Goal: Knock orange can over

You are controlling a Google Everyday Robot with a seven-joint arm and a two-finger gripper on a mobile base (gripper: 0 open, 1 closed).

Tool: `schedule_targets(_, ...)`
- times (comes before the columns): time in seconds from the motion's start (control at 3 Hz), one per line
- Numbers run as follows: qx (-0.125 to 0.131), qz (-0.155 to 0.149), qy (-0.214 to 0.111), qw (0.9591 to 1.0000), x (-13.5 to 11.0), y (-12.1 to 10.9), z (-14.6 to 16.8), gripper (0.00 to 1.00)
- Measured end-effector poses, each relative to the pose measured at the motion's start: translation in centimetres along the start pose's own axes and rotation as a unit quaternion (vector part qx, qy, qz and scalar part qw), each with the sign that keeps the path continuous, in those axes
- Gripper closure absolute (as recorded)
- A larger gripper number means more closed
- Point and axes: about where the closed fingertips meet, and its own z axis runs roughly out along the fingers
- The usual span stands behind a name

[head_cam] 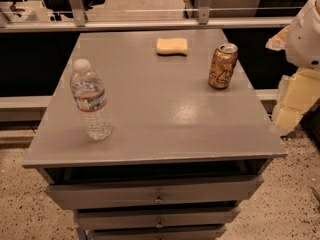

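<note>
The orange can (223, 66) stands upright on the grey table top (165, 114), near the far right edge. It is orange-bronze with dark cursive lettering and a silver top. My gripper (296, 98) shows as pale yellow blocks under a white arm part (306, 31) at the right edge of the view. It is off the table, to the right of the can and apart from it, and holds nothing that I can see.
A clear plastic water bottle (90, 100) stands upright at the table's front left. A yellow sponge (172, 46) lies at the far middle. Drawers (158, 194) sit below the top. A metal rail (150, 24) runs behind the table.
</note>
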Motion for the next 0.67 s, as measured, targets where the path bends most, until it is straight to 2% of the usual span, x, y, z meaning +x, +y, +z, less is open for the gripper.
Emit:
schedule_targets(0.33, 0.001, 0.000, 0.000, 1.0000, 0.0, 0.0, 0.0, 0.00)
schedule_targets(0.67, 0.014, 0.024, -0.009, 0.9996, 1.9, -2.1, 1.2, 0.00)
